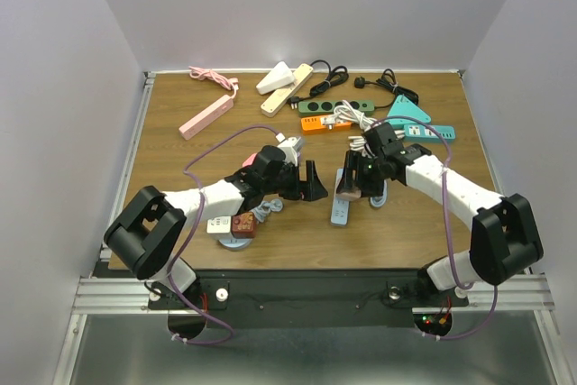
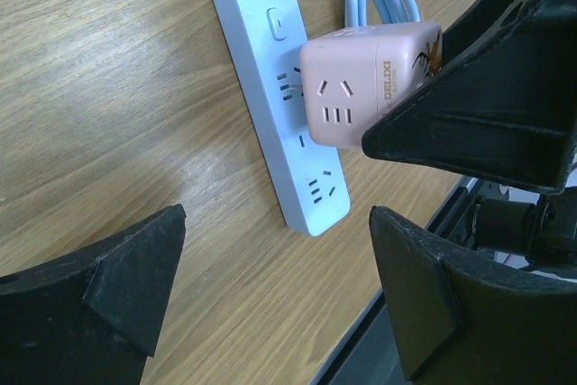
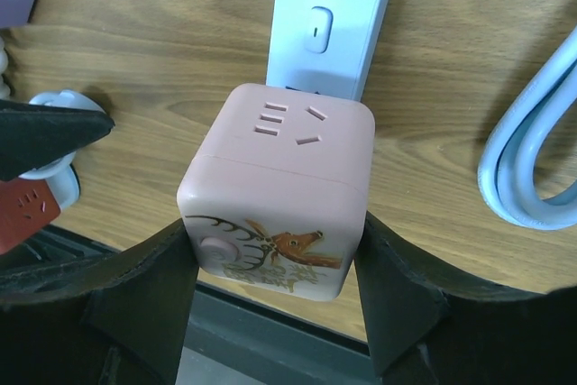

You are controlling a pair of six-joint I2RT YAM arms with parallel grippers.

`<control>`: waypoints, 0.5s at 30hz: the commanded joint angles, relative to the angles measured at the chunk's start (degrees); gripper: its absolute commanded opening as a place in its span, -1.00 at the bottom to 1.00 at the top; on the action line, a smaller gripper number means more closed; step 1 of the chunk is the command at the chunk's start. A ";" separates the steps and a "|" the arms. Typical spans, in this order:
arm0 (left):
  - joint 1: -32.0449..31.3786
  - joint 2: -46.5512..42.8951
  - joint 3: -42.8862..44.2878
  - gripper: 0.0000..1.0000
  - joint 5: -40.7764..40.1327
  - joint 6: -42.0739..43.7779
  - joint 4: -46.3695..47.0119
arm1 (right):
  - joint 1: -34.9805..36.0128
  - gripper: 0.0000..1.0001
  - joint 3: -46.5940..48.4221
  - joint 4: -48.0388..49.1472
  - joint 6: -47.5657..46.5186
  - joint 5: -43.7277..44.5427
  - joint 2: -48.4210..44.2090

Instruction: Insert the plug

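- Insertion step, by my read: right gripper (image 3: pixel 275 254) is clamped on the two sides of the pink cube plug (image 3: pixel 279 178).
- Cube is held in the air above the pale blue power strip (image 2: pixel 261 60), just past its switch (image 2: pixel 277 22), about mid-table (image 1: pixel 433 223), slightly toward the near edge.
- It's not seated yet.
- Left gripper (image 2: pixel 275 223) has its jaws wide apart and empty, hovering beside the strip's free end.
- Next move likely calls for a straight push down with the cube kept square to the strip. The left could pin the strip.
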 commanded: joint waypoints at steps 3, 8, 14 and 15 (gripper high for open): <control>0.05 0.84 -0.31 0.86 1.30 0.56 2.07 | 0.13 -0.99 1.75 -0.26 -2.58 -0.91 2.50; -0.04 1.11 -0.58 0.86 1.65 0.65 2.07 | 0.13 -0.99 2.81 -0.26 -3.29 -1.79 3.47; 0.05 1.19 -1.02 0.86 1.91 0.65 2.07 | 0.04 -0.99 4.39 -1.14 -4.60 -0.74 3.91; 0.05 1.19 -1.02 0.86 1.83 0.65 2.07 | 0.04 -0.99 4.91 -1.58 -4.78 -0.47 4.00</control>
